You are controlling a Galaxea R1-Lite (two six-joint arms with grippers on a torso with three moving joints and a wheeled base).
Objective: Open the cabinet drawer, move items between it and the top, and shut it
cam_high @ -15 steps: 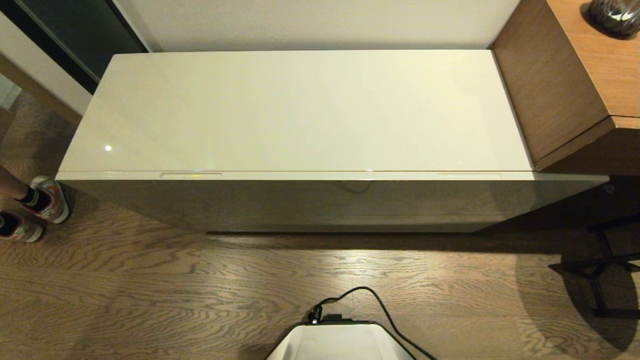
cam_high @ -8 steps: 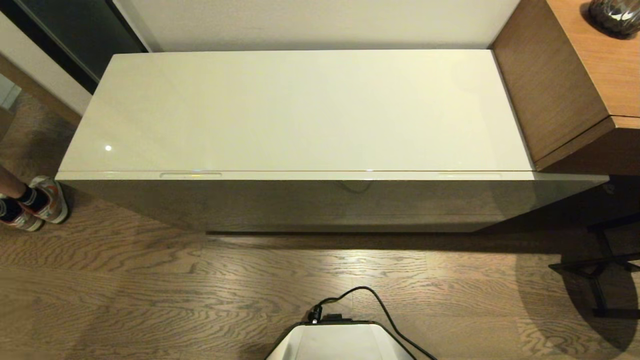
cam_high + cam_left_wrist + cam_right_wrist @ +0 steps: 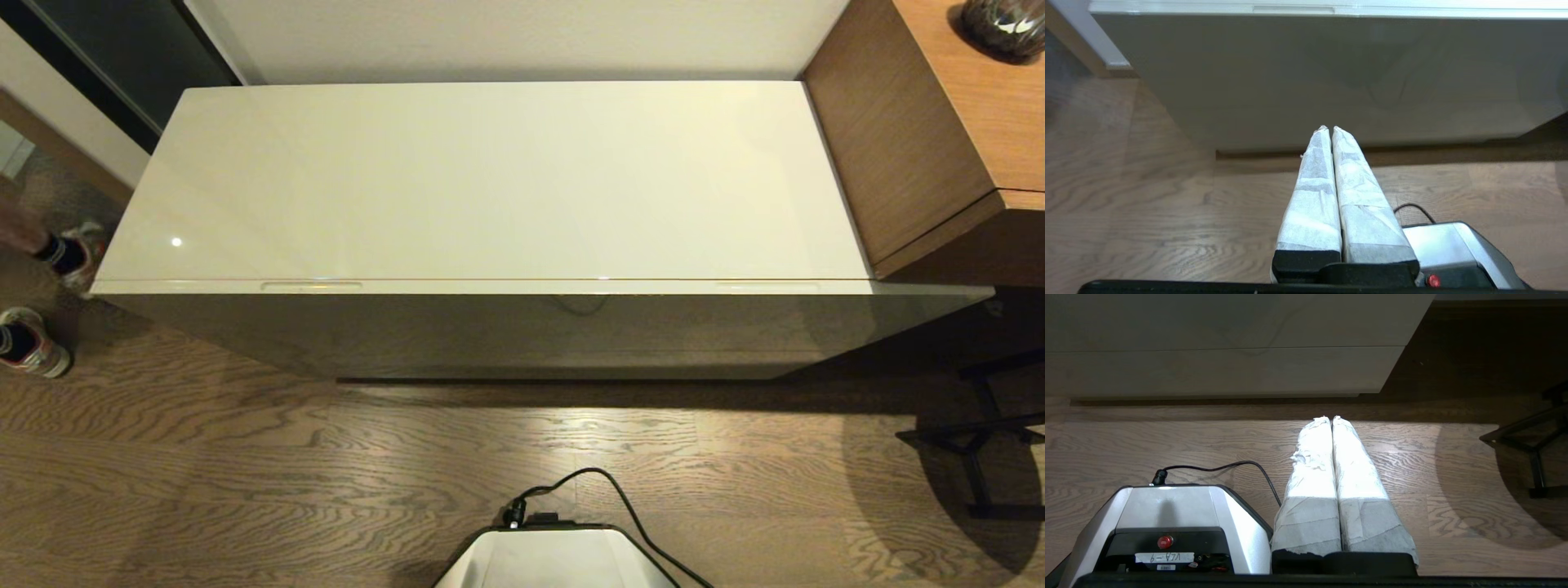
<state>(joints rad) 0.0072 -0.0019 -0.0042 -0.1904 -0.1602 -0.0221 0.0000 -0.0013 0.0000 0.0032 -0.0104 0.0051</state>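
Our left claw (image 3: 1329,130) has its wrapped fingers (image 3: 1312,192) pressed together, holding nothing, and points at the front of the drawer (image 3: 1331,81) from above the floor (image 3: 1126,183), well short of touching it. Our right claw (image 3: 1329,419) is likewise closed and empty, its fingers (image 3: 1359,486) pointing down over the floor beside our base (image 3: 1167,514), with the cabinet front ahead of it. Neither claw shows in the head view. From there we see the drawer (image 3: 522,331) shut flush under the top (image 3: 490,180), its two slim recesses along the rim, one toward the left (image 3: 311,286) and one toward the right (image 3: 767,286). The top is bare and glossy. We cannot find the bag in any view. A brown wooden cabinet (image 3: 898,147) stands against the right end of the top. A person's shoes (image 3: 28,347) are on the floor at the left end.
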